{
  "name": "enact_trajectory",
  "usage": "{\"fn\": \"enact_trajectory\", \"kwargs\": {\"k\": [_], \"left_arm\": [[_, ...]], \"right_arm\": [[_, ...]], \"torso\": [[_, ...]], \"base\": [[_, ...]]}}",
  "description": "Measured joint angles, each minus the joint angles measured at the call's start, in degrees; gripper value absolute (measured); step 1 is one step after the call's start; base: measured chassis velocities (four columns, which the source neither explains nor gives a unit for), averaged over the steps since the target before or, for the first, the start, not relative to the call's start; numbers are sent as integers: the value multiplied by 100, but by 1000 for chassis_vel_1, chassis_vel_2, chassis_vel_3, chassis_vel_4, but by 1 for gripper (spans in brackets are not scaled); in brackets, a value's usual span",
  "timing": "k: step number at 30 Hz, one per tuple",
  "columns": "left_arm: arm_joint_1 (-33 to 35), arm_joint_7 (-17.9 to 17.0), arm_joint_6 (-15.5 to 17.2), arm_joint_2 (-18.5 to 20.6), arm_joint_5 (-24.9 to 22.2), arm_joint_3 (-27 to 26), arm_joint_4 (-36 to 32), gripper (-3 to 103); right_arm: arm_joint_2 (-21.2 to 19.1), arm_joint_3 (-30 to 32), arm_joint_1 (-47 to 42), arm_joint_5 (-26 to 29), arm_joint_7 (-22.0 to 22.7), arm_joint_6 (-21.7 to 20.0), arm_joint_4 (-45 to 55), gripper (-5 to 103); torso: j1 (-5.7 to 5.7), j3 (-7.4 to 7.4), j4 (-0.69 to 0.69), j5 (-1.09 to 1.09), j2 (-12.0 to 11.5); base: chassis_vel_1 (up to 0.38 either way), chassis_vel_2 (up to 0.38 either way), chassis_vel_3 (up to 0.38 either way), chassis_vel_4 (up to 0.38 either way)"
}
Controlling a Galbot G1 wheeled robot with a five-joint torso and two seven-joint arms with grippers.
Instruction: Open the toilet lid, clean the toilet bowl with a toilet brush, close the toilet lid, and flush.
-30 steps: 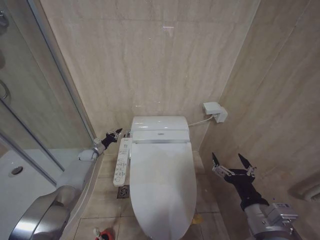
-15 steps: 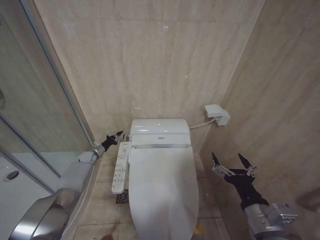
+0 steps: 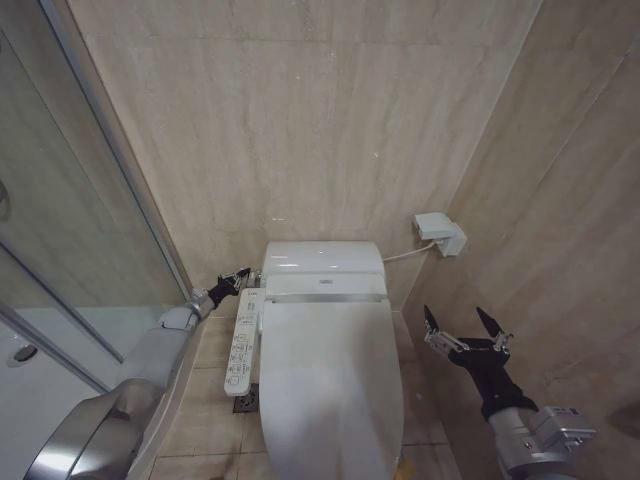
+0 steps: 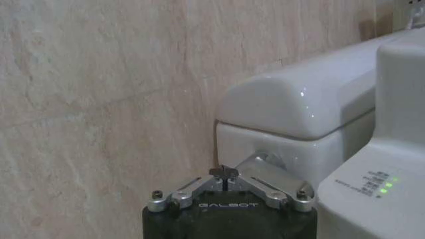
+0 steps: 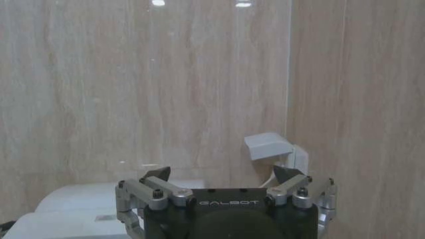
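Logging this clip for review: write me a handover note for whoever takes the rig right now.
Left pincer: shut, empty, at the side of the tank, close to what looks like the flush lever there.
Right pincer: open, empty, parked in the air right of the toilet.
Toilet lid: down, closed over the bowl. Side control panel lit.
Done, judging by the lid: opening, brushing and closing appear finished, though the brush cannot be checked.
Left: the flush.

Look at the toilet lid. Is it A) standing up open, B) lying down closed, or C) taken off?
B, the toilet lid lies flat over the toilet bowl, and neither the left pincer by the tank nor the open right pincer touches it.
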Motion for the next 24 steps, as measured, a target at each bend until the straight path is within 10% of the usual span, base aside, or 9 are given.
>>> {"fn": "enact_trajectory", "kwargs": {"k": [24], "left_arm": [[838,-27,-156,355,390,-43,-1249,0]], "right_arm": [[0,0,0,0,0,0,0,100]], "torso": [[-1,-1,-3,-1,3]], "base": [[-9,11,9,-10]]}}
